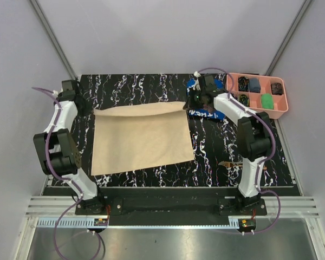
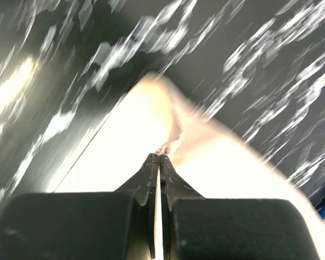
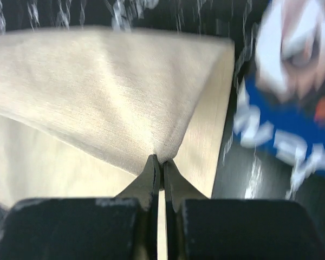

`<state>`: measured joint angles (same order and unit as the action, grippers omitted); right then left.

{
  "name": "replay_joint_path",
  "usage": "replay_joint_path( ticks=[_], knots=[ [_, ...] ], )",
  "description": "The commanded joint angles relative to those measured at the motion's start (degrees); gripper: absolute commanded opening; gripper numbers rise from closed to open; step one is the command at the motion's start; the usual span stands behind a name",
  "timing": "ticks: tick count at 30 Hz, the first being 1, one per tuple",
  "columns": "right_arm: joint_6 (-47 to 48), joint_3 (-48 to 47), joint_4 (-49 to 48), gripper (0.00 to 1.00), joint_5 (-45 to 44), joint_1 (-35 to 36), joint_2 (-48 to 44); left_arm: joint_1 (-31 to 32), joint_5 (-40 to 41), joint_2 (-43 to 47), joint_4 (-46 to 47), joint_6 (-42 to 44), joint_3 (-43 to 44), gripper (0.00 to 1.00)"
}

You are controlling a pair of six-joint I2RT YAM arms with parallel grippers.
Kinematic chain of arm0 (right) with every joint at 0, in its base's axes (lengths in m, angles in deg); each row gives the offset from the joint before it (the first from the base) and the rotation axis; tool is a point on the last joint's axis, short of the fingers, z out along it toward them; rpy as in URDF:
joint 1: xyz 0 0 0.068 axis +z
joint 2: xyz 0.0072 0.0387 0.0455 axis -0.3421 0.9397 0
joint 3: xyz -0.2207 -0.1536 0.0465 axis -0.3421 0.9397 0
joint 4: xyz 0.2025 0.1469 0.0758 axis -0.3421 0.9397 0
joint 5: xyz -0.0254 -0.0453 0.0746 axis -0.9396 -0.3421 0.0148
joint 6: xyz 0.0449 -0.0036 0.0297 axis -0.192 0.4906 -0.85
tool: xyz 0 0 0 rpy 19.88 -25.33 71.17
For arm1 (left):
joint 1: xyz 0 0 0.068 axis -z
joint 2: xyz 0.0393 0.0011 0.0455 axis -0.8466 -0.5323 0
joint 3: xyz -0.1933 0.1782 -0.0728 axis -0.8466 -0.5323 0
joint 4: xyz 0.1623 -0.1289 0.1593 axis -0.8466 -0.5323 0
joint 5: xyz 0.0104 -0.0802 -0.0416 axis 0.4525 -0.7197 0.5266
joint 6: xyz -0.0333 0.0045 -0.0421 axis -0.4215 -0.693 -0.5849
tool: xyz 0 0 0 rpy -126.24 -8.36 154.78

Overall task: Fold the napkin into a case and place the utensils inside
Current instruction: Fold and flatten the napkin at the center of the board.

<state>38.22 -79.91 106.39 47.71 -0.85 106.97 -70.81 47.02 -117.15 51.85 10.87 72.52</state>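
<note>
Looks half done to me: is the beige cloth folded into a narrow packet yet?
No, the napkin's far edge is still held up off the table by both grippers.

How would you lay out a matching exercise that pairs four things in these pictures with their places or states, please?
Things:
1. napkin
2. pink tray
3. blue printed cloth
4. left gripper

Places or states:
A. at the far right corner of the table
B. shut on the napkin's far left corner
C. in the middle of the table, far edge held up
D. lying just right of the napkin's far right corner

Pairs: 1-C, 2-A, 3-D, 4-B.
</note>
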Motion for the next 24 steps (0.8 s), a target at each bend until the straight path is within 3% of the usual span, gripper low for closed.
replay_joint_path(
  ticks=[1, 6, 9, 14, 18, 24],
  knots=[
    [-6.65, 11.16, 4.17, 0.00, 5.24, -0.09, -12.52, 0.05, -2.42, 12.71, -7.75, -0.75, -12.91, 0.00],
    [-6.83, 24.26, 4.78, 0.00, 7.82, -0.09, -22.62, 0.23, 0.99, 24.91, -10.74, -5.23, -28.72, 0.00],
    [-7.35, 29.10, 5.13, 0.00, 10.78, 0.00, -26.41, 0.32, 2.23, 28.97, -12.58, -7.16, -33.83, 0.00],
    [-7.53, 35.34, 5.66, 0.00, 11.94, -0.09, -30.63, 0.23, 2.06, 32.93, -15.93, -8.66, -36.23, 0.00],
    [-8.41, 39.39, 5.75, 0.00, 13.96, 0.00, -31.60, 0.14, 8.72, 35.13, -22.24, -11.64, -35.79, 0.00],
    [-7.88, 43.70, 6.27, 0.00, 13.00, 0.00, -32.92, -0.12, 10.85, 36.37, -23.14, -13.84, -38.33, 0.00]
  ],
)
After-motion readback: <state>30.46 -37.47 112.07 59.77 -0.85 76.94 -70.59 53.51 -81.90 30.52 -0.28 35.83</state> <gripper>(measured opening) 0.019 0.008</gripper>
